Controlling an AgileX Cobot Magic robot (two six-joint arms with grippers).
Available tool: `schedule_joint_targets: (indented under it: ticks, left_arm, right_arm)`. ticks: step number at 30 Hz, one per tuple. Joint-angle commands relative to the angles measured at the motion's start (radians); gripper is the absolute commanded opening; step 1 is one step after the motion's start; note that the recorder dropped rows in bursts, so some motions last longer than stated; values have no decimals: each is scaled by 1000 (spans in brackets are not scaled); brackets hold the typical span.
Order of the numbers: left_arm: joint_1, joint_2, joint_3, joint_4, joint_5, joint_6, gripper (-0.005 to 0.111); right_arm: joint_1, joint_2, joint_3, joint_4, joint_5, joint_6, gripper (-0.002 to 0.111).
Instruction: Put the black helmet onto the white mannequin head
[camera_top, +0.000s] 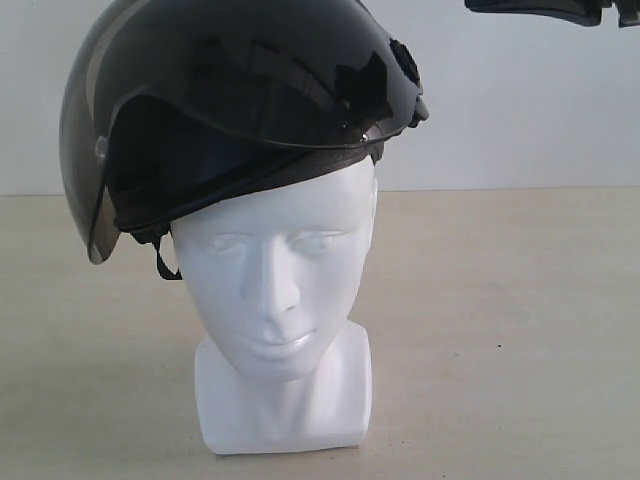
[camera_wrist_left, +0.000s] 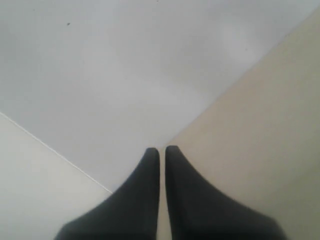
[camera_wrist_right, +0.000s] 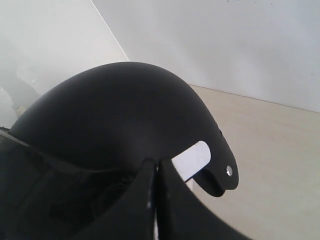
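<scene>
My left gripper (camera_wrist_left: 161, 150): clenched. The two dark fingers (camera_wrist_left: 142, 195) stand tip to tip with only a hairline between them, and nothing is caught there.
Beyond my left fingertips: a pale grey wall (camera_wrist_left: 125, 75) meets the beige table (camera_wrist_left: 270, 125).
My right gripper (camera_wrist_right: 156, 162): also clenched. Its fingers (camera_wrist_right: 130, 200) are closed on each other, and I see nothing pinched between them.
Just past my right fingertips: the rim of the black helmet (camera_wrist_right: 115, 115), with its matte shell bulging up ahead of me. I cannot tell whether my tips touch the rim.
Beside those tips: a small white strip (camera_wrist_right: 191, 161) shows under the helmet's edge, next to a side tab with a rivet (camera_wrist_right: 229, 171). I cannot tell what the strip is.
Black helmet, exterior view (camera_top: 250, 90): it rests on the crown of the white mannequin head (camera_top: 280, 270). It sits skewed, lower on that view's left and higher on its right.
Visor (camera_top: 85, 150): smoky and curved, it sweeps over the helmet's front and hangs down past the head on that view's left.
Strap (camera_top: 165, 262): a dark loop dangles beside the head's temple.
White mannequin head: upright on its blocky neck base, facing the camera, with the face bare from the brow down.
Table (camera_top: 520, 330): beige, and it carries the head near the middle.
Top right edge: a dark piece of an arm (camera_top: 540, 8) sits above and apart from the helmet. I cannot tell which part it is.
</scene>
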Motion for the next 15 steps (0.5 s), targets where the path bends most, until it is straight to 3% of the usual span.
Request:
schedule_joint_targets:
  ticks: [1, 8, 10, 15]
  left_arm:
    - [-5, -3, -18, -190, -25, -193, 4]
    - [-5, -3, -85, -774, -64, -520, 4]
    - [-5, -3, -151, -860, 34, -532, 4]
    - [-5, 119, -341, -899, 152, -532, 4]
  right_arm:
    - [-3, -2, -4, 1, 5, -2, 0]
    - [-3, -2, -2, -2, -9, -4, 0]
    - [-3, -2, -2, -14, -11, -9, 0]
    - [-1, -2, -4, -185, -53, 6, 0]
